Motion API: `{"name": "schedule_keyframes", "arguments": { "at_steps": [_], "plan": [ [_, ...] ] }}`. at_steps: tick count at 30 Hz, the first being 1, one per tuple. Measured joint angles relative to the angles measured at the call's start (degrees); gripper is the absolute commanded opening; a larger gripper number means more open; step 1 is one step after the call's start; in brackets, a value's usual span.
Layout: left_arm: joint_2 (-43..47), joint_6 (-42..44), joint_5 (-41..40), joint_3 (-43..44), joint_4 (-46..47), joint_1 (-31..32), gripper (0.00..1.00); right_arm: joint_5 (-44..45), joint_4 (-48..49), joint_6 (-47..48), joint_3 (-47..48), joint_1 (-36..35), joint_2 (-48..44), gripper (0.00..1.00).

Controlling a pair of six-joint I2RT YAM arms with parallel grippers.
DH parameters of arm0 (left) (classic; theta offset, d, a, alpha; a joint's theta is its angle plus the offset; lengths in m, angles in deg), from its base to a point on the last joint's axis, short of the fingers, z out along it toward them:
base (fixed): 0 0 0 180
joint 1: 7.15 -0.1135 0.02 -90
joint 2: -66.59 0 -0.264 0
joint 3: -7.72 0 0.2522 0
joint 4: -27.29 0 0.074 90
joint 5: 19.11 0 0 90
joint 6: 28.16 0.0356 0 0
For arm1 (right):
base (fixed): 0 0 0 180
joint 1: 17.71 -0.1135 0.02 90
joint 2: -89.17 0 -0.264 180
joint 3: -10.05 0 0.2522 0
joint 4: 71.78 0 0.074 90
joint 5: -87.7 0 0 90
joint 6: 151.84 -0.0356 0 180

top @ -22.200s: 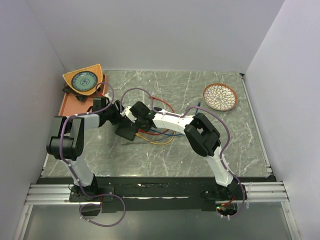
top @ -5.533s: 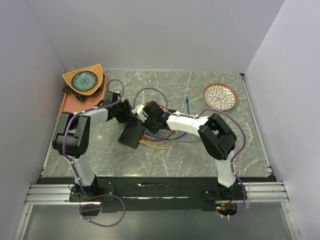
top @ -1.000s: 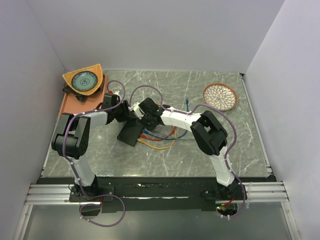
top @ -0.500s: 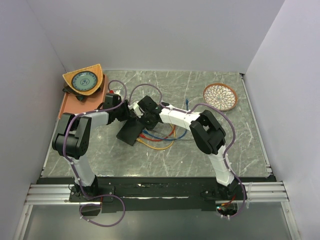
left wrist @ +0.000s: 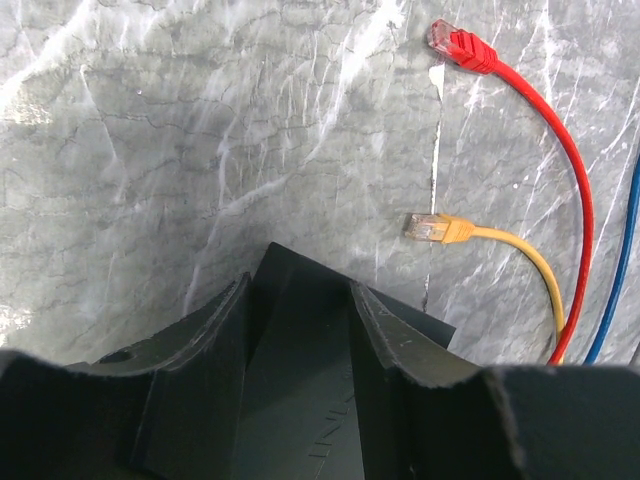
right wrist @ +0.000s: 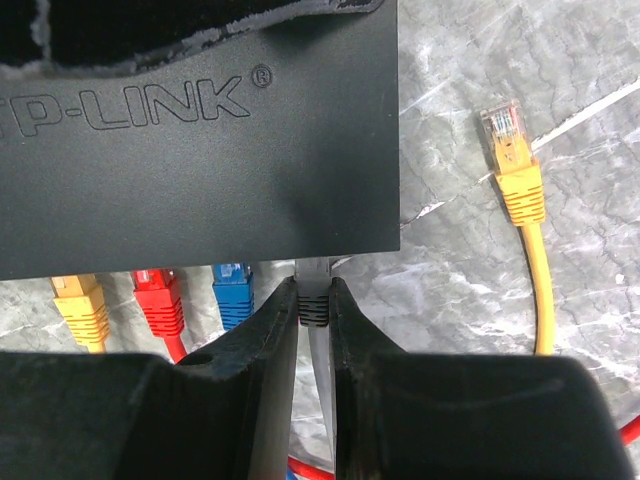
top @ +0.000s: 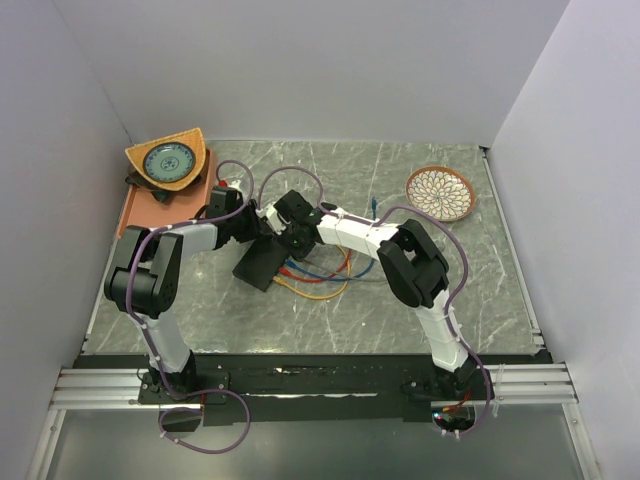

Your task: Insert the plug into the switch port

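While the right gripper point(right wrist: 313, 292) pinches the plug point(right wrist: 313, 310) just behind its nose, that nose meets the switch point(right wrist: 200, 170) at its cabled edge, just beside the blue plug point(right wrist: 232, 283), 1 of 3 that look seated. The port is hidden under that edge. Push straight along the plug's axis, level with the switch and untwisted, until it sits as deep as those 3. The left gripper point(left wrist: 300, 290) is half-spread around the switch's body, gripping it; it should bear down so the switch cannot slide.

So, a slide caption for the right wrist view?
Right gripper holds a dark plug at the black switch, beside the blue plug.
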Motion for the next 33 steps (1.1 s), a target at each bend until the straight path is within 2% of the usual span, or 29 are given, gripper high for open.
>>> {"name": "schedule_keyframes", "arguments": {
  "at_steps": [5,6,7,12,19,21,22,28,30,31,33],
  "plan": [
    [0.0,-0.1,-0.8,0.1,0.0,0.5,0.59,0.0,0.9,-0.4,-0.8,0.0,-0.1,0.0],
    [0.0,-0.1,-0.9,0.2,-0.2,0.7,0.65,0.0,1.0,-0.4,-0.9,0.0,-0.2,0.0],
    [0.0,-0.1,-1.0,0.3,-0.3,0.9,0.67,0.0,1.2,-0.4,-1.0,0.0,-0.2,0.06],
    [0.4,-1.1,-2.3,0.9,-1.8,0.9,0.84,-0.2,4.4,-1.5,-2.6,0.3,-0.9,0.18],
    [2.9,-2.1,-4.1,1.1,-8.0,-0.2,0.99,-0.4,10.7,-1.7,-4.9,-0.1,-1.9,0.47],
    [4.1,-2.7,-3.8,1.1,-10.6,-0.7,0.96,0.1,13.1,-1.7,-5.4,-0.2,-2.4,0.49],
    [4.6,-2.9,-3.9,1.1,-11.4,-0.9,0.96,0.3,13.8,-1.6,-5.8,-0.2,-2.8,0.57],
    [10.7,-3.3,-5.7,1.1,-16.4,-2.1,0.96,2.8,16.2,-2.4,-7.8,-0.3,-6.0,0.85],
    [14.1,-3.3,-6.5,1.1,-17.0,-2.1,0.96,3.7,16.1,-2.7,-8.7,-0.3,-7.9,0.91],
    [15.8,-3.3,-6.8,1.1,-17.1,-2.1,0.96,4.2,16.0,-2.8,-9.3,-0.3,-9.0,0.97],
    [19.4,-3.2,-7.1,1.1,-17.0,-2.1,0.96,4.9,15.8,-3.1,-10.0,-0.3,-11.7,0.99]
  ]
}}
